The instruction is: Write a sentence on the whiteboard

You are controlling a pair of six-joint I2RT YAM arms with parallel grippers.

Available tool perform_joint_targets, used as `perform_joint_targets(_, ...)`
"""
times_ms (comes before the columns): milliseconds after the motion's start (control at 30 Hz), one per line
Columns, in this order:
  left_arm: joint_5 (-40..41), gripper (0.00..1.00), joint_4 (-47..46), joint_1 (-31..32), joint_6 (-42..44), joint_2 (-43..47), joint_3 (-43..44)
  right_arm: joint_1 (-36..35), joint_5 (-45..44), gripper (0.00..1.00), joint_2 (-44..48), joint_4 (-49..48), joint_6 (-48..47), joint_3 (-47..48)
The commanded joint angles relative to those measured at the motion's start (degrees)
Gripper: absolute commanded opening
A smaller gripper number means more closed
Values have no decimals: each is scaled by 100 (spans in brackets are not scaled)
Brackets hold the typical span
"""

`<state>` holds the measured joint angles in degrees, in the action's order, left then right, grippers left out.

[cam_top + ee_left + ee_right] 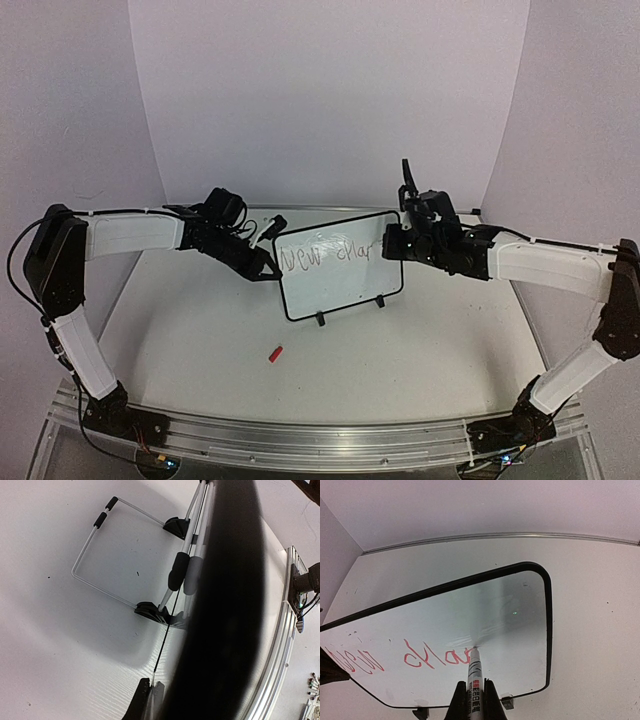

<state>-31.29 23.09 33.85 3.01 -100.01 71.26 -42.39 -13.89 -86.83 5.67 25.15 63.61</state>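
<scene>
The whiteboard [340, 285] stands on its two black feet mid-table, tilted back. The sentence [325, 255] is one line of thin red letters, roughly "New cha", also seen in the right wrist view [432, 657]. My right gripper [392, 245] is shut on a white marker [473, 662]. The marker tip touches the whiteboard [515, 605] at the end of the last letter. My left gripper [268, 266] is shut on the board's left edge. In the left wrist view the fingers [136, 702] pinch the thin edge [167, 630], and a dark blur hides the right half.
A small red marker cap [276, 353] lies on the table in front of the board. The board's wire stand [92, 535] and black feet [150, 612] rest on the table behind it. An aluminium rail [320, 435] runs along the near edge. White walls close the back and sides.
</scene>
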Motion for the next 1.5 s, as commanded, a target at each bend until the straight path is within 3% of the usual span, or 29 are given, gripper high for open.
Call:
perform_joint_targets(0, 200, 0, 169, 79, 63, 60, 212, 29, -79, 0, 12, -21, 90, -111)
perform_joint_targets(567, 210, 0, 178, 81, 60, 78, 218, 27, 5, 0, 89, 4, 172, -151)
perform_joint_targets(1000, 254, 0, 176, 79, 62, 113, 206, 29, -6, 0, 815, 205, 189, -304)
perform_joint_targets(1467, 281, 0, 194, 127, 77, 104, 208, 172, -46, 0, 532, 224, 65, -149)
